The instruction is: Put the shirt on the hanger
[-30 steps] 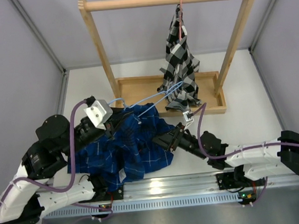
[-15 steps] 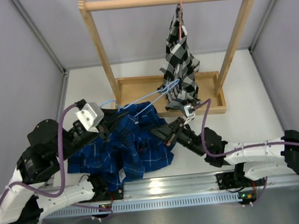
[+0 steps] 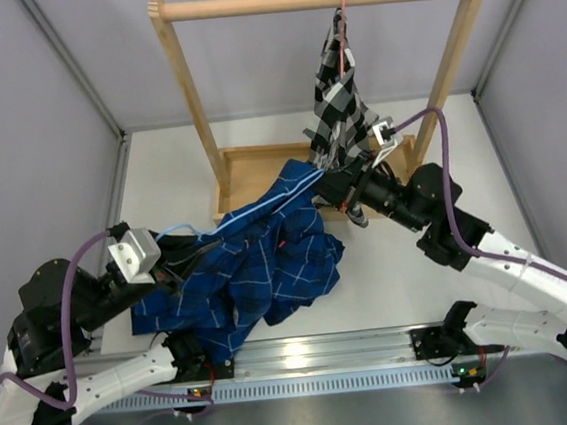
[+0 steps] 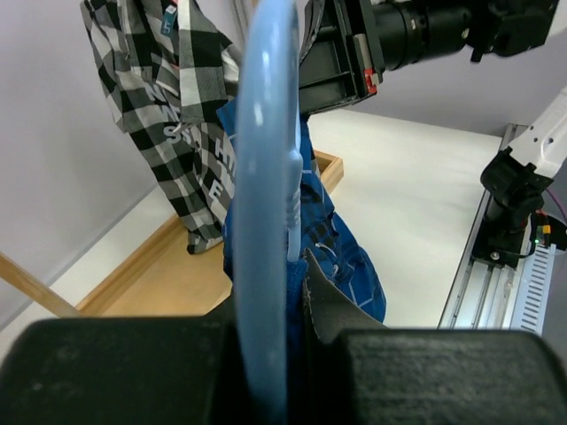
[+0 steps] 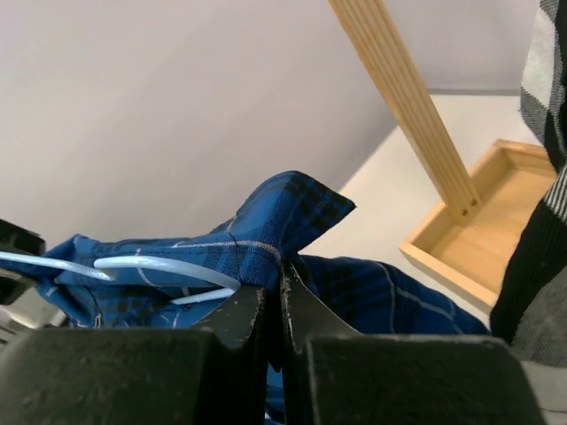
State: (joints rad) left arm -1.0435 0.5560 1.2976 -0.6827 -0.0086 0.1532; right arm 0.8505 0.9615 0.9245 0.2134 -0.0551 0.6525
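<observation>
White counter point(image 3: 429, 259), rack point(image 3: 244, 5) behind. Right gripper point(image 3: 345, 188), jaws clenched on shirt point(image 3: 268, 259), now lifted rackward. Left gripper point(image 3: 179, 258), jaws grasping hanger point(image 4: 266, 177), retreated. Shirt likely drawing over hanger.

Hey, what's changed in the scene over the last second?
The right gripper, shut on the shirt, swung up and back toward the wooden rack, stretching the fabric. The left gripper drew the hanger back leftward; most of it still shows over the shirt. The checked shirt hangs unchanged.

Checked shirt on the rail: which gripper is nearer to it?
Right. The right gripper pinches the blue shirt beside the checked shirt; the left gripper grips the hanger, far from it.
</observation>
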